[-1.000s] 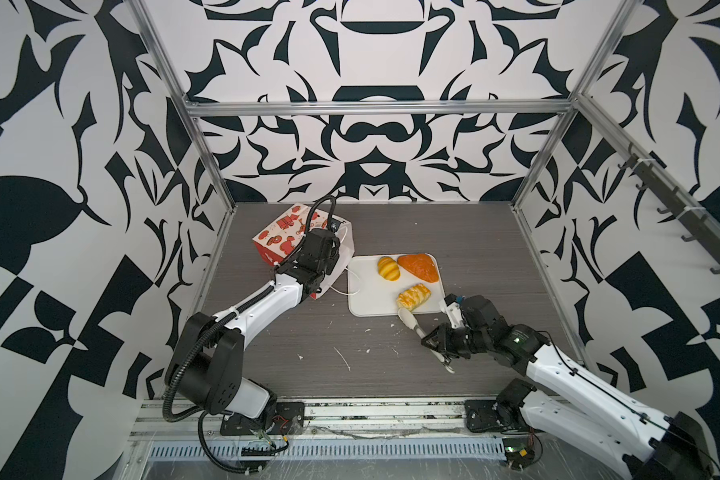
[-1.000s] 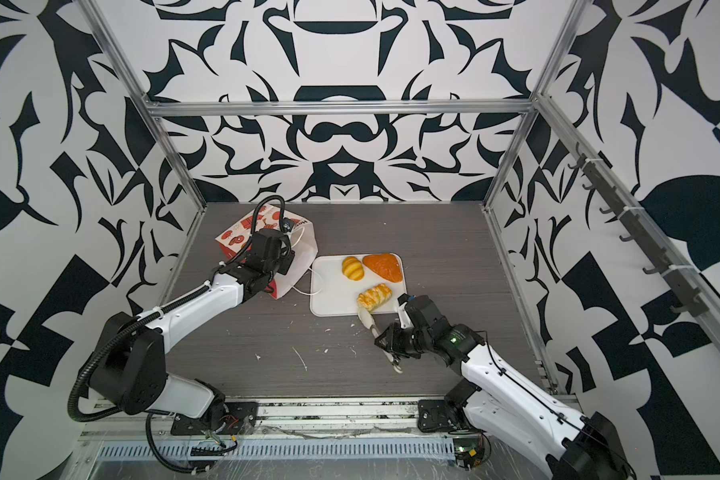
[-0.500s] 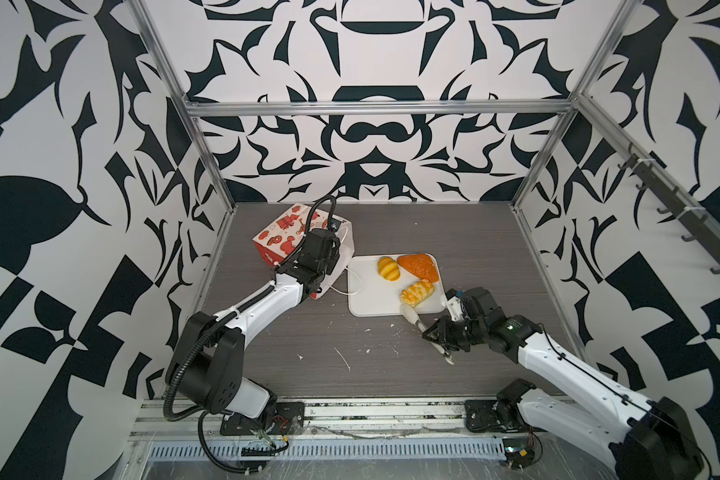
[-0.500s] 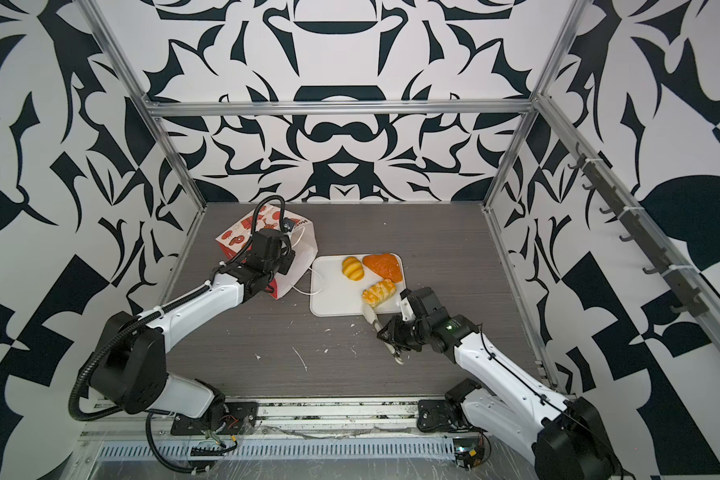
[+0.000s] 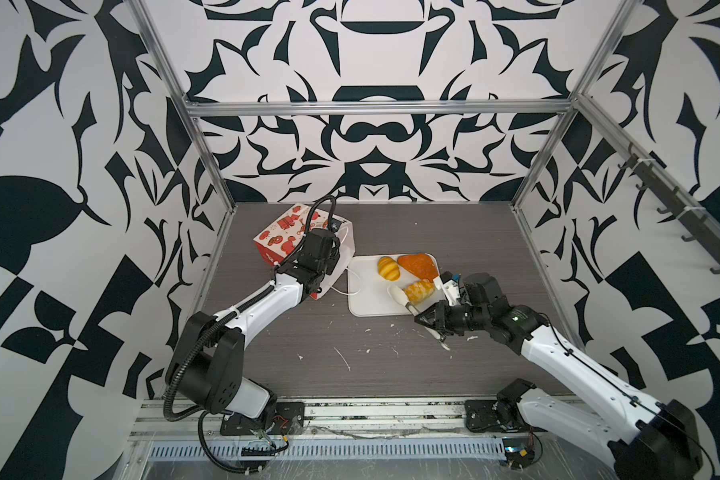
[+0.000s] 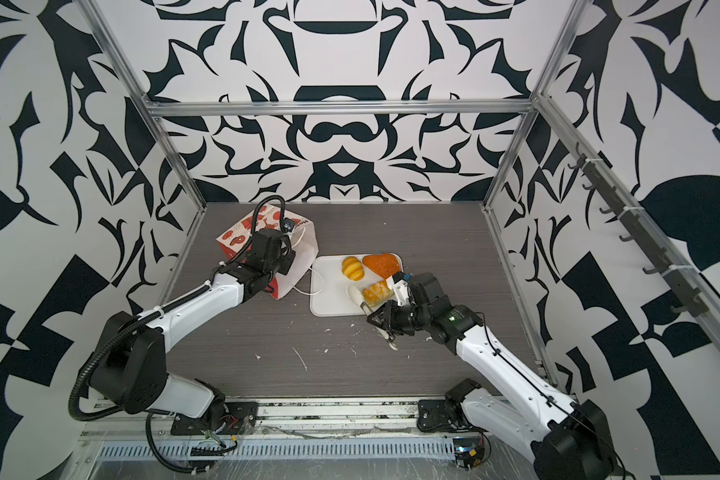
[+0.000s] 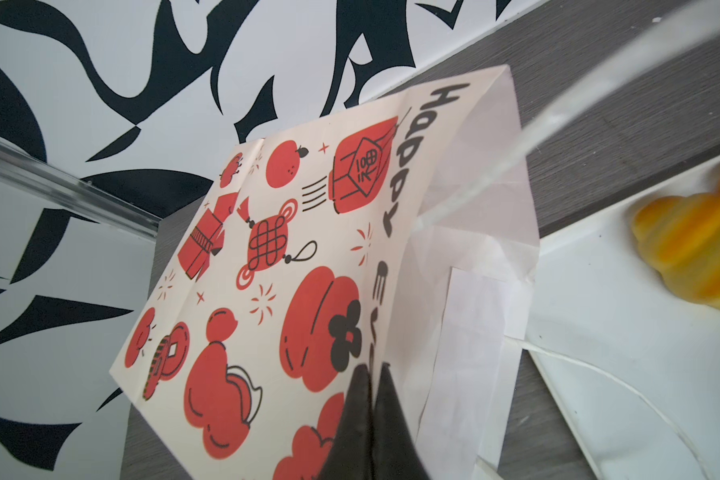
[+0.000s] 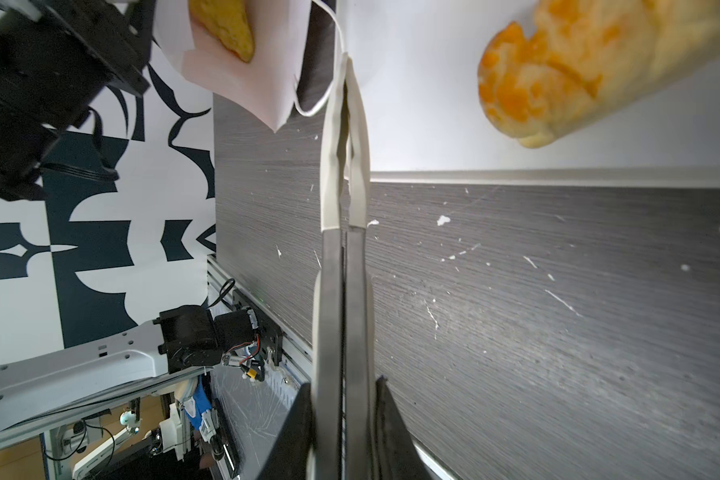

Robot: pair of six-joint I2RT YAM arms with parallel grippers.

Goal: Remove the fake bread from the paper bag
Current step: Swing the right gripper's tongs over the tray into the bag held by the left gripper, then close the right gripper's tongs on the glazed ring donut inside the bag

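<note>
Left claw (image 7: 373, 376) clenched on rim of bag (image 7: 267, 249); bag tipped, mouth toward tray (image 5: 362, 303). Right claw (image 8: 344, 384) clamps empty tongs (image 8: 344, 166). Three bread (image 5: 388, 267) on tray, another in the mouth. Risk: tongs snag handle (image 8: 321, 106) and drag the bag free.

White bag printed in red, yellow and orange pastries, grey table

At the black left gripper (image 7: 368, 372), the tall white paper bag (image 7: 267, 270) bears red lanterns, fruit and knots outlined in black, plus black lettering. In the black right gripper (image 8: 344, 395), the dark grey metal tongs (image 8: 341, 291) end in cream tips. Beside those tips, the pale glazed rectangular pastry (image 8: 578, 70) is mottled orange on the plain white rectangular tray (image 8: 412, 83). Farther off are a yellow, orange-striped croissant (image 5: 388, 268) and an orange-brown triangular piece (image 5: 418, 266). The grey wood-grain table (image 8: 516, 311) is flecked white.
</note>
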